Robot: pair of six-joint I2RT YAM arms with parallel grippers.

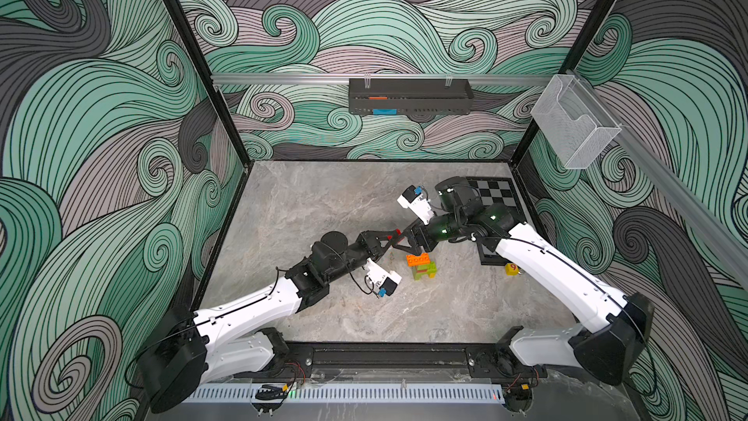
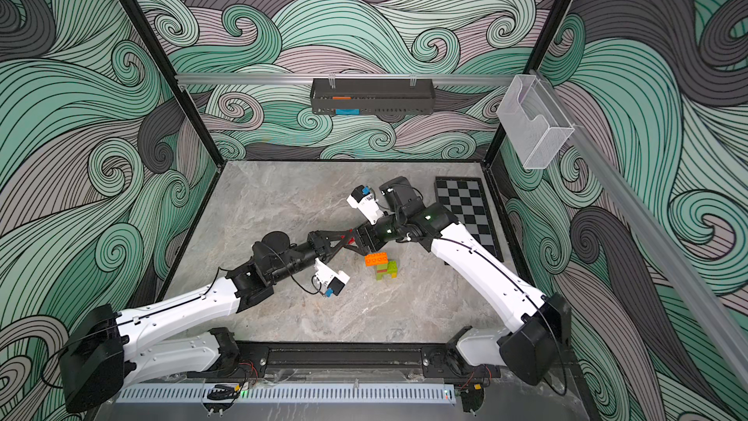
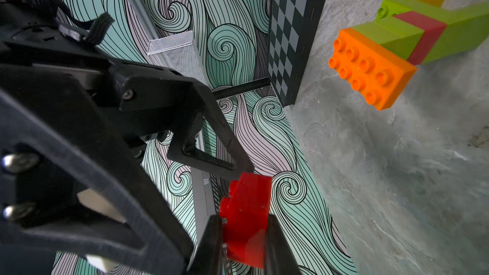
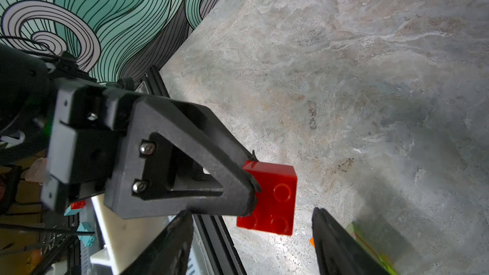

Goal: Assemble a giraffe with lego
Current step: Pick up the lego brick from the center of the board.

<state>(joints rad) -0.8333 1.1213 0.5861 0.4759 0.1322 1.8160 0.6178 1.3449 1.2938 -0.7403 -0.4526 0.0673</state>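
My left jaws pinch the red brick (image 4: 275, 199) aloft; my right jaws stand spread around it, not gripping. Probably a handover, so the brick can cap the giraffe (image 2: 384, 267).

On the grey marbled table (image 1: 324, 204) rest the giraffe (image 1: 423, 267), a chequered board (image 1: 496, 192) and a small yellow cube (image 1: 512, 268).

Robot lab test cell: swirl-print panels (image 1: 81, 115) in black extrusion frame (image 1: 192, 54), two arms (image 1: 247, 309) on a front rail (image 1: 384, 356), slotted cable duct (image 1: 344, 392), marble-look desk (image 1: 324, 204).
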